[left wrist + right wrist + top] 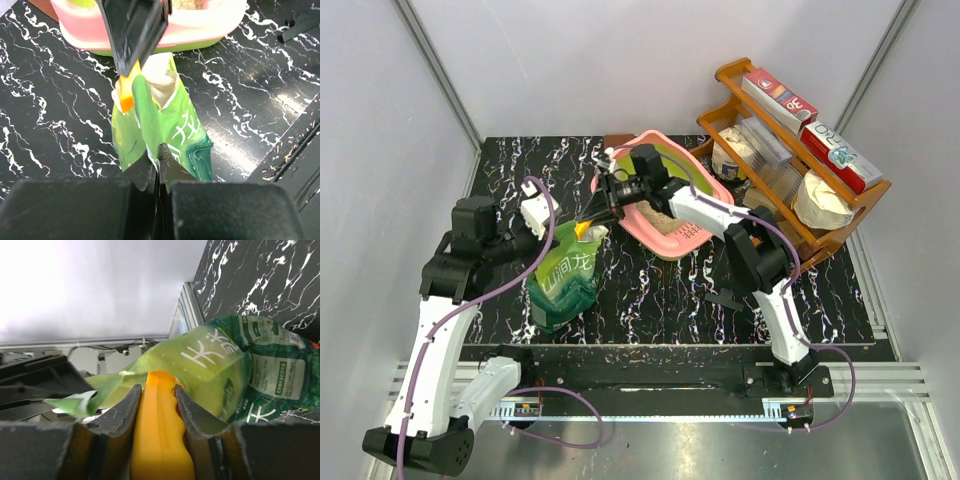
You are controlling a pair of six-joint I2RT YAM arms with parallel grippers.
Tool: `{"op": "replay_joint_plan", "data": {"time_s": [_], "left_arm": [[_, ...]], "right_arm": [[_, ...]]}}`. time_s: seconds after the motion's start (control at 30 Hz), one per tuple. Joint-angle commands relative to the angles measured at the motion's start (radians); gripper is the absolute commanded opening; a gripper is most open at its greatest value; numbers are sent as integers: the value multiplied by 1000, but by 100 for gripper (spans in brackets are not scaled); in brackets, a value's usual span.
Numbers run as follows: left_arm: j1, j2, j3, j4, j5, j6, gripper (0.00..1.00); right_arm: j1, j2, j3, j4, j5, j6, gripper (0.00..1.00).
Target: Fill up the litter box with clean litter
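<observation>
The pink litter box [672, 237] with lime-green inner walls sits at the table's middle back; beige clean litter [658, 215] lies in it. It also shows at the top of the left wrist view [200, 27]. My left gripper [159, 150] is shut on the rim of the green bag [170, 125], holding it upright. My right gripper [156, 390] is shut on the handle of the yellow-orange scoop [161, 440], whose far end is inside the bag's mouth [586, 230]. The scoop's bowl is hidden in the bag.
A brown wooden rack [798, 170] with boxes and bags stands at the back right. A small black part [725, 297] lies on the table right of the bag. White walls close in on the left, back and right.
</observation>
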Motion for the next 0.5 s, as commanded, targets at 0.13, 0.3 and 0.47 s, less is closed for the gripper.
{"op": "replay_joint_plan", "data": {"time_s": [0.13,0.3,0.47], "left_arm": [[0,-11,55,-32,-52,148,0],[8,8,58,-59,-75,182,0],[8,32,88,-73,-78,191,0]], "right_arm": [[-113,-62,-43,247,-116,242,0],[-166,-84,-100,346,-112,332,0],[-187,-104,-157,448,-98,402,0]]}}
